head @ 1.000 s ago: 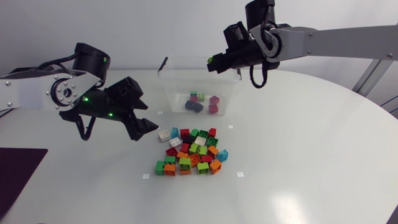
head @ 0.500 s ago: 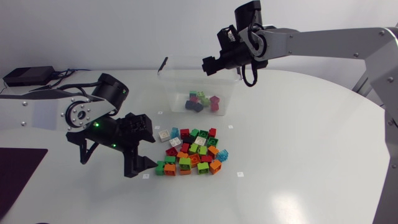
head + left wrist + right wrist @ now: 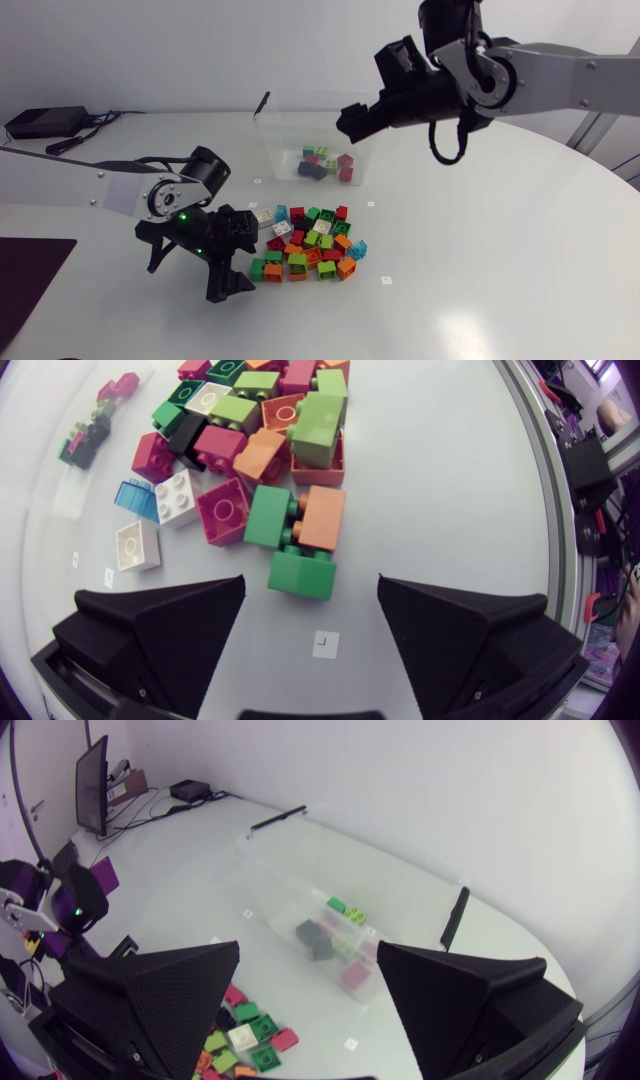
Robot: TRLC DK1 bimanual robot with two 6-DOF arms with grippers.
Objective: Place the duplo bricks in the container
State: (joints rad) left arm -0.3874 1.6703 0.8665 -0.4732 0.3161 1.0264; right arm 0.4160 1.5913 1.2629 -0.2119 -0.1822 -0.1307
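Duplo bricks [image 3: 308,245] sit in a mixed-colour pile mid surface [image 3: 480,260], near the clear container [image 3: 280,140], which holds a few loose bricks [image 3: 325,165] already. Left hand [image 3: 245,262] is low at the pile's edge on its own arm's side, fingers spread wide, gripping nothing. A green brick [image 3: 302,572] lies just ahead of the gap, touching an orange brick [image 3: 322,518]. Right hand [image 3: 308,955] is up over the container, fingers apart, empty.

Bright bricks [image 3: 308,245] heaped near clear container [image 3: 280,135] (a few inside).
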